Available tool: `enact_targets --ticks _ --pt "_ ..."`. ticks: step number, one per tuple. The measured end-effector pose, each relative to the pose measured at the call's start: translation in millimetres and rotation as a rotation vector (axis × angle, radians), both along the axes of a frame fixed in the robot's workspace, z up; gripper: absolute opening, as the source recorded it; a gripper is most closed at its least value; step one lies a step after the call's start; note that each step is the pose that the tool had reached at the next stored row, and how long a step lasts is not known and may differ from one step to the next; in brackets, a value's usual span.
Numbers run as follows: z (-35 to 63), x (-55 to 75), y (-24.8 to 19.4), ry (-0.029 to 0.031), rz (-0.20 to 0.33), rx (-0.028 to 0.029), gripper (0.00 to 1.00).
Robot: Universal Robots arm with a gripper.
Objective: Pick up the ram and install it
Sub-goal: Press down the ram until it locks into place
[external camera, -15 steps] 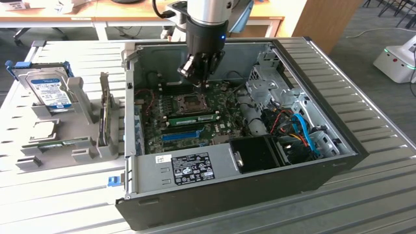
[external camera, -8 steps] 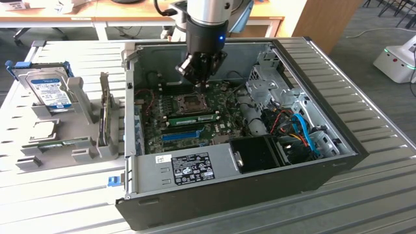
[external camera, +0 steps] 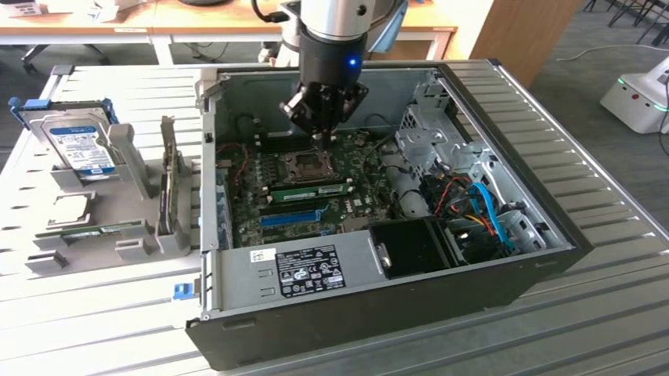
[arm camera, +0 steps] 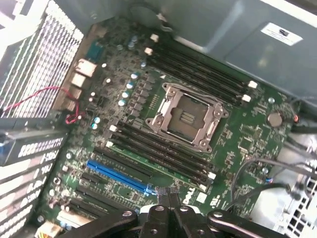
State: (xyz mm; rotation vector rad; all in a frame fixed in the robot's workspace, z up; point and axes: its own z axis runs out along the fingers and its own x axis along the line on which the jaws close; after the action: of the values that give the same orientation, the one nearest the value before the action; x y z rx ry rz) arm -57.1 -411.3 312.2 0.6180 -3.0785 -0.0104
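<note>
The ram [external camera: 313, 190] is a long green stick seated in a memory slot just in front of the CPU socket [external camera: 310, 164] on the motherboard, inside the open computer case [external camera: 544, 258]. In the wrist view the ram [arm camera: 161, 166] runs along the slots below the socket [arm camera: 187, 116]. My gripper [external camera: 322, 135] hangs above the board near the socket, apart from the ram. Its fingers are shut with nothing between them. The wrist view shows the gripper [arm camera: 167, 194] with its dark tips pressed together.
On the exterior view's left, a grey holder rack [external camera: 125, 157] carries a blue-labelled hard drive [external camera: 81, 147] and another green stick [external camera: 99, 229] lying flat. A power supply [external camera: 303, 270], a drive cage [external camera: 434, 129] and blue and orange cables [external camera: 486, 215] crowd the case.
</note>
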Motion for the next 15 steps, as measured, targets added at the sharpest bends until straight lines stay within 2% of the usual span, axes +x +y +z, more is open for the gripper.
enact_targets --ticks 15 --pt "-0.2 0.0 0.0 0.0 -0.249 0.0 0.1"
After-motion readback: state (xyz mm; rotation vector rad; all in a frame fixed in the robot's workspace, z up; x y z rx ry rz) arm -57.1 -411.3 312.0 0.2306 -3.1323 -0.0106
